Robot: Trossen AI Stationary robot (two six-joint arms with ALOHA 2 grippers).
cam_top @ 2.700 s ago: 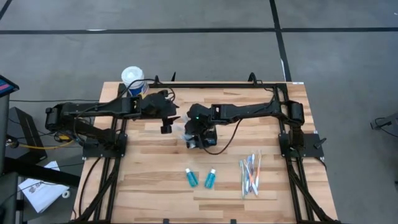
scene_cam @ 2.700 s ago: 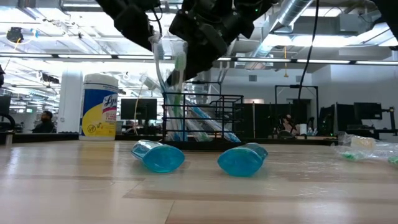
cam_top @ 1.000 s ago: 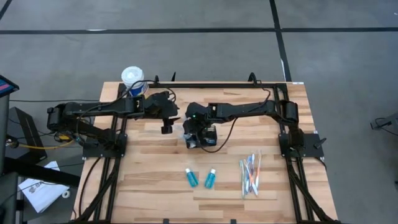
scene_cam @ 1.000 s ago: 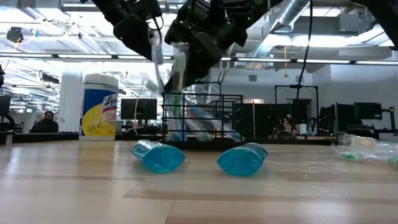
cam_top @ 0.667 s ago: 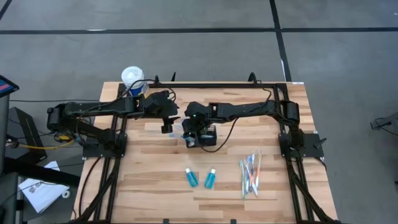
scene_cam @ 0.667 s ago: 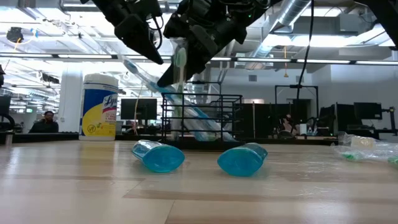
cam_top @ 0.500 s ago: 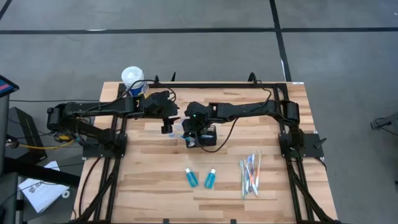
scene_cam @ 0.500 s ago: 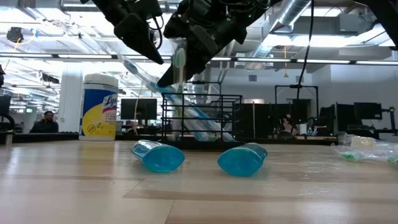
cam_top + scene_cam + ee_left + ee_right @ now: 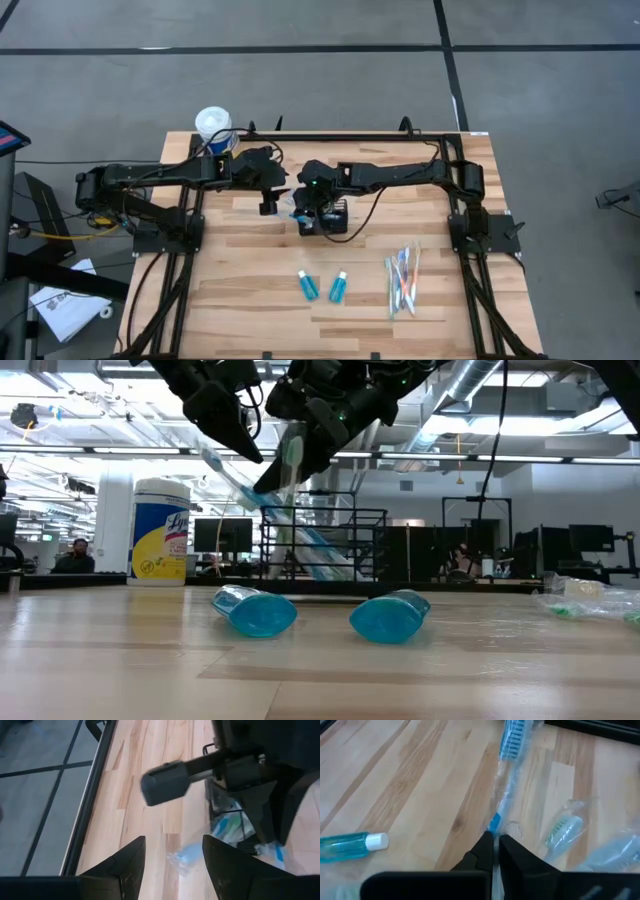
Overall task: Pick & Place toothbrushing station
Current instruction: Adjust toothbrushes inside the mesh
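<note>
The black wire-mesh basket (image 9: 337, 222) stands mid-table with wrapped toothbrushes sticking up out of it; it shows again as a basket (image 9: 370, 545) in the low view. My right gripper (image 9: 493, 845) hovers over its left side, shut on a wrapped blue toothbrush (image 9: 507, 770) that slants out of the basket, head toward the table's left. A green-headed wrapped brush (image 9: 562, 830) stays beside it. My left gripper (image 9: 172, 842) hangs open just left of the basket, with nothing between its fingers. Two teal tubes (image 9: 308, 287) (image 9: 338, 287) lie nearer the front edge. My right gripper pinches the blue toothbrush's handle (image 9: 494, 822) through its clear wrapper between the two fingers, well below the bristle head (image 9: 512, 737). The fingers slant down from the table's right. The brush is tilted, head up and to the left (image 9: 212, 458), lower end in the basket.
A white-lidded canister (image 9: 213, 127) with a yellow label stands at the far left corner. A bundle of more wrapped toothbrushes (image 9: 402, 280) lies at the near right. Black frame rails run along the table's left, right and far edges.
My right gripper has shut on the blue toothbrush. The brush stood upright in the basket a second ago; it has tipped over, its head swinging toward the table's left while its lower end stayed in the basket.
</note>
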